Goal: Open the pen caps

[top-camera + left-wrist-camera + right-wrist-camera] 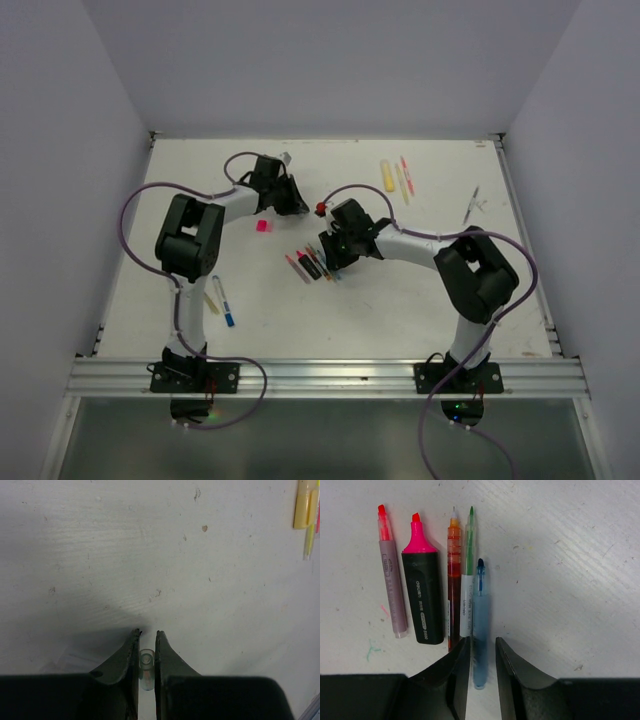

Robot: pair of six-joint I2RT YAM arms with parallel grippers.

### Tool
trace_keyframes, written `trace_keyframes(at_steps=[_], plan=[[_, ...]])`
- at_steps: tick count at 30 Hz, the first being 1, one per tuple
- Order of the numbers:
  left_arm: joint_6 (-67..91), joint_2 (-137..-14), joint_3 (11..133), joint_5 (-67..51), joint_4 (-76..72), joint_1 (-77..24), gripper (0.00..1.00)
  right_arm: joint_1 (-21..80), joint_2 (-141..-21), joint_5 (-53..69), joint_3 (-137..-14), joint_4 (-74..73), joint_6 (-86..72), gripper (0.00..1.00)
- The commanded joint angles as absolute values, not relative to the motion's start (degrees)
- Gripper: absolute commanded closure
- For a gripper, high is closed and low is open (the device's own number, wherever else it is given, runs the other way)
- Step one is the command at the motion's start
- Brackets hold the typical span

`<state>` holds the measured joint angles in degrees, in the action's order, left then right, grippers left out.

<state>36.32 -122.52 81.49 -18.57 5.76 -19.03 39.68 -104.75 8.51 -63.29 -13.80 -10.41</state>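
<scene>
Our right gripper (pixel 482 644) sits loose around the blue pen (pixel 480 605), which points straight away from it. Our left gripper (pixel 147 633) pinches a clear cap (pixel 146 672).

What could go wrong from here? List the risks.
1. The clear cap is tiny and held between the left jaws above the bare table; it may slip out and roll away.
2. The right jaws straddle the blue pen, which lies right beside the green pen; closing or lifting could drag that neighbour and the orange pen askew.
</scene>
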Motion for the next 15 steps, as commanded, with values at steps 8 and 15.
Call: trace_keyframes(at_steps=[8, 15], plan=[[34.80, -123.66, 83.06, -16.88, 7.82, -18.11, 0.88, 39.38, -105.20, 8.17, -65.56, -14.68, -11.16, 0.62], [34.63, -123.05, 82.70, -16.61, 8.09, -17.67, 0.82, 39.38, -105.29, 7.82, -69.69, -16.17, -11.60, 0.62]])
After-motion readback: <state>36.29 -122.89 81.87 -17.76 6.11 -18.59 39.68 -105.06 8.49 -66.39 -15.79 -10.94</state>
